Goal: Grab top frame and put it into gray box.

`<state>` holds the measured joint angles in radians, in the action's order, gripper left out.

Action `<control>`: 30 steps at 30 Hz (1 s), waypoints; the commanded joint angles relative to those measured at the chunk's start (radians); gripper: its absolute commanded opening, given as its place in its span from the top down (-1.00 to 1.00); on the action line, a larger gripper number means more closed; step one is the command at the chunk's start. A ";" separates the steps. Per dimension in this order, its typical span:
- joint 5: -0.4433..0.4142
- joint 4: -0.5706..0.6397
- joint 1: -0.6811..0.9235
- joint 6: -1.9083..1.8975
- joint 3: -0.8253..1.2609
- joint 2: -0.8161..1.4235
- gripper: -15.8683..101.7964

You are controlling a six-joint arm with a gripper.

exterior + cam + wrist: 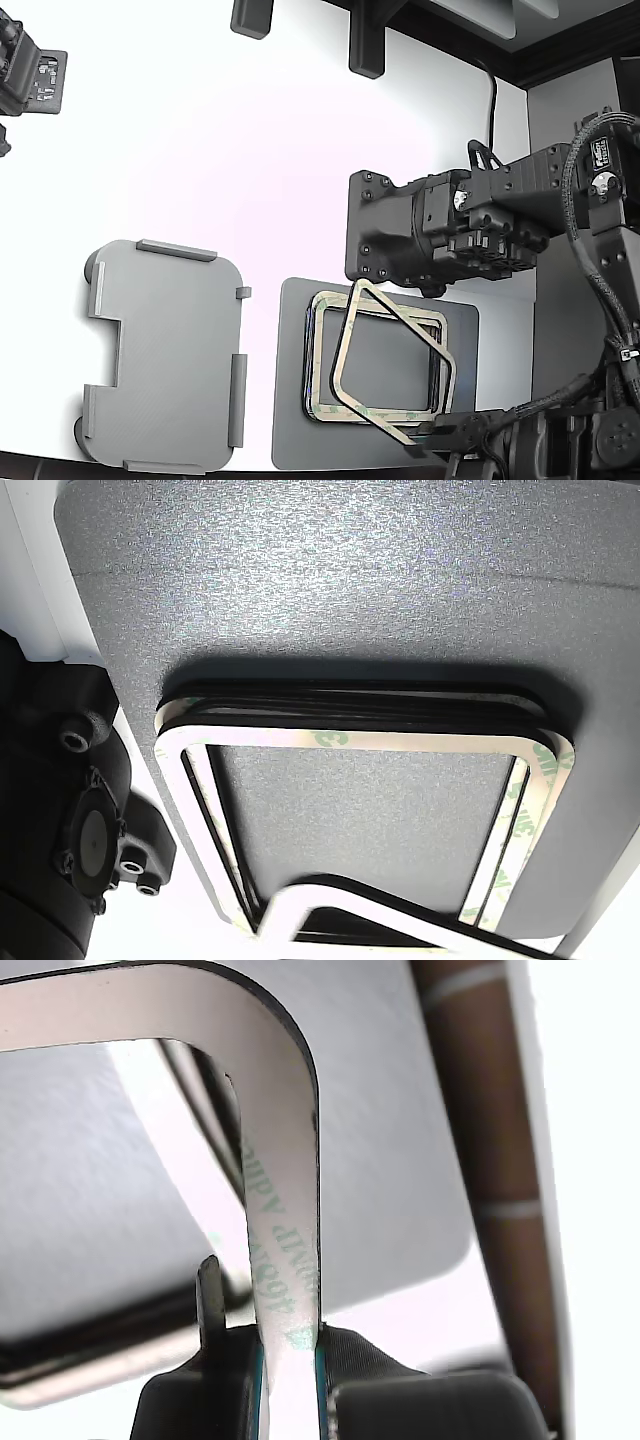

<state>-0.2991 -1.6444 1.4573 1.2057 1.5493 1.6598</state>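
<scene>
beige top frame [392, 362] tilts diagonally in hand [290, 1360].

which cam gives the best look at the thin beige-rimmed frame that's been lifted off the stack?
Exterior view: the whole thin beige-rimmed rectangular frame shows, tilted above the stack on the dark grey mat. The wrist view shows only one rounded corner and the rim clamped in the gripper. The other view catches just a corner at the picture's edge.
</scene>
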 commanded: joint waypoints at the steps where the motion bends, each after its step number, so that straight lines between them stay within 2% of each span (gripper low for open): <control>1: -0.064 -0.009 -0.066 -0.215 -0.071 0.012 0.91; 8: -0.189 -0.011 -0.233 -0.565 -0.227 -0.018 0.91; 11: -0.209 -0.011 -0.311 -0.943 -0.328 -0.055 0.91; 15: -0.341 -0.011 -0.373 -1.212 -0.393 -0.089 0.91; 20: -0.426 -0.012 -0.466 -1.470 -0.417 -0.110 0.91; 23: -0.472 -0.012 -0.526 -1.913 -0.445 -0.126 0.92; 27: -0.422 -0.012 -0.611 -2.140 -0.466 -0.123 0.93; 30: -0.324 -0.012 -0.699 -2.203 -0.508 -0.152 0.93</control>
<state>-0.6842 -1.6460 0.8299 -0.7701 1.0968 1.5079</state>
